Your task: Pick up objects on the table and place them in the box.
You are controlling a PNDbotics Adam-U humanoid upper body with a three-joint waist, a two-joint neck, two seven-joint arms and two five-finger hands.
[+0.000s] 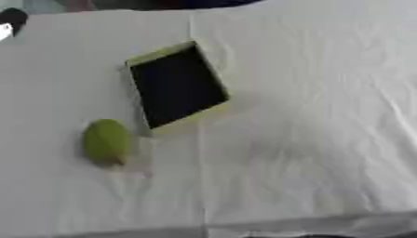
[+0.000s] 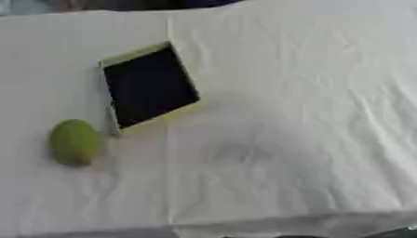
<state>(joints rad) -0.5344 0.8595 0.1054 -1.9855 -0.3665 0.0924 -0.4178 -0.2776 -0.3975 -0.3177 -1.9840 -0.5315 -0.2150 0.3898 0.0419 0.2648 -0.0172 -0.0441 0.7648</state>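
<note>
A green oval fruit (image 1: 106,142) lies on the white cloth at the left, just below and left of the box. The box (image 1: 189,119) is shallow, with a pale yellow-green rim and a dark inside, and sits turned at an angle in the upper middle of the table. Nothing shows inside it. A small gap of cloth separates the fruit from the box's near corner. Only the tip of my left hand shows, at the upper left edge of the left eye view.
The white cloth (image 2: 293,116) is wrinkled and spreads wide to the right of the box. The black and white tip of my left hand sits at the upper left edge. The table's front edge (image 1: 326,223) runs along the bottom.
</note>
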